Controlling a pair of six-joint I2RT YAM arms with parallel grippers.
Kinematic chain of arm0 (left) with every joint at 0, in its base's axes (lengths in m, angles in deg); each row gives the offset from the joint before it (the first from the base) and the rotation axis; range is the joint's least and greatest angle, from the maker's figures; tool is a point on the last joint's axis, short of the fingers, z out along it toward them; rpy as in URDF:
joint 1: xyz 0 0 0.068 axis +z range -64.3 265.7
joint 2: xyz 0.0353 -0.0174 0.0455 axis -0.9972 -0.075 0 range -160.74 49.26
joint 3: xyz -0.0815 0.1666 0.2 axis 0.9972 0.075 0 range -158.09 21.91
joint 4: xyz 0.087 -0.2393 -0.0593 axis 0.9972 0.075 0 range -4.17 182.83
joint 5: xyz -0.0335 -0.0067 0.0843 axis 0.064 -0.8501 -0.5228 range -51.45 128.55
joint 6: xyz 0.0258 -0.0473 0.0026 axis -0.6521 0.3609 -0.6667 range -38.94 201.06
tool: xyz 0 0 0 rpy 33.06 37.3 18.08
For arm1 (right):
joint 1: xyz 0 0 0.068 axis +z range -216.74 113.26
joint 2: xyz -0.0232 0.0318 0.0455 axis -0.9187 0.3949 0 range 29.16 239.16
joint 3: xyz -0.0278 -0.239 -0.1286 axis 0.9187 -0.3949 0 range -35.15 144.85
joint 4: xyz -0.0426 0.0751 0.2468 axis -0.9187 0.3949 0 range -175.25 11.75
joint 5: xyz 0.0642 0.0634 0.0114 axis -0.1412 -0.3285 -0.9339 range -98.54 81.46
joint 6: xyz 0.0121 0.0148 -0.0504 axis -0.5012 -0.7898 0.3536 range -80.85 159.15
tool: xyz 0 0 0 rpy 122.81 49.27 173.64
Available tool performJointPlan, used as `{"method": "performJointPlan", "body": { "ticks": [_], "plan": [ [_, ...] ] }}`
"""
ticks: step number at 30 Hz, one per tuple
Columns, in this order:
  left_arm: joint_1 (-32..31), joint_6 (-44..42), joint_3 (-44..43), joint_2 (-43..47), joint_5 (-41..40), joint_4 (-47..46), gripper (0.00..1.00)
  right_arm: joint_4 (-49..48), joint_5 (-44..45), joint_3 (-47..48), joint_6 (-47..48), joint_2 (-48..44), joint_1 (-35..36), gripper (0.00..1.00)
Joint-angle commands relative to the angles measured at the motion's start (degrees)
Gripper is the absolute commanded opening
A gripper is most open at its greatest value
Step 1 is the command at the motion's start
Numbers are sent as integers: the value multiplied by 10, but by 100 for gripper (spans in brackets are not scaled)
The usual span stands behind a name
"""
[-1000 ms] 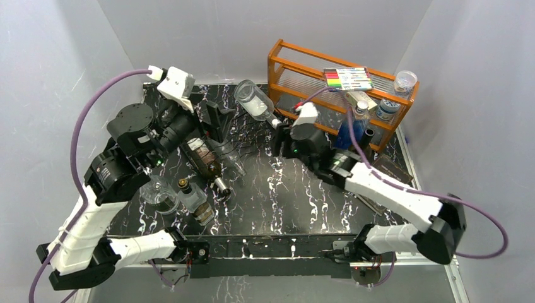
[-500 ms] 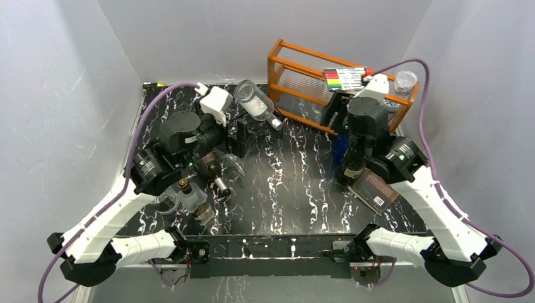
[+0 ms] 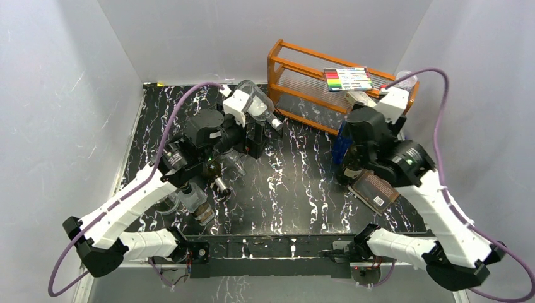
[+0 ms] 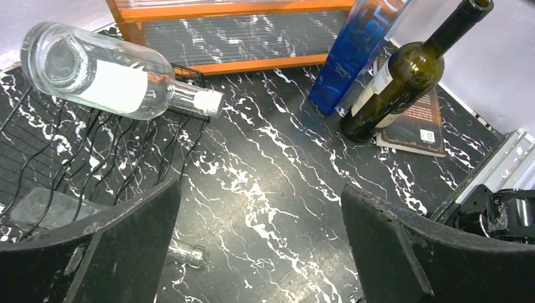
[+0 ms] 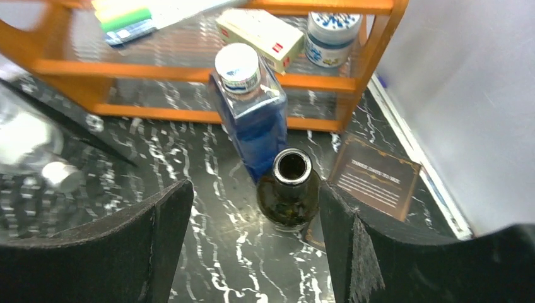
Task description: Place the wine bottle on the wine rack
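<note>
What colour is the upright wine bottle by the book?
The wine bottle is dark olive-green glass, clearest in the left wrist view.

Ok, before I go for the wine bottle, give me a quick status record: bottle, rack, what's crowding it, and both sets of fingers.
wine bottle: upright on the table, mouth open, not held
crowding: blue bottle close behind it; book lying by its base
wine rack: black wire, a clear bottle lying across its far end
right gripper: above the wine bottle, fingers open, no contact
left gripper: fingers open, nothing between them, next to the rack
</note>
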Motion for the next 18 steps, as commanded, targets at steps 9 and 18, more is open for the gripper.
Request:
{"method": "performJointPlan", "body": {
  "ticks": [9,18],
  "plan": [
    [2,6,22,18,2,-11,98,-71,-102,-96,69,51,-195,74],
    [2,4,29,27,2,-5,98,-115,-211,-119,104,42,-242,55]
  ]
}}
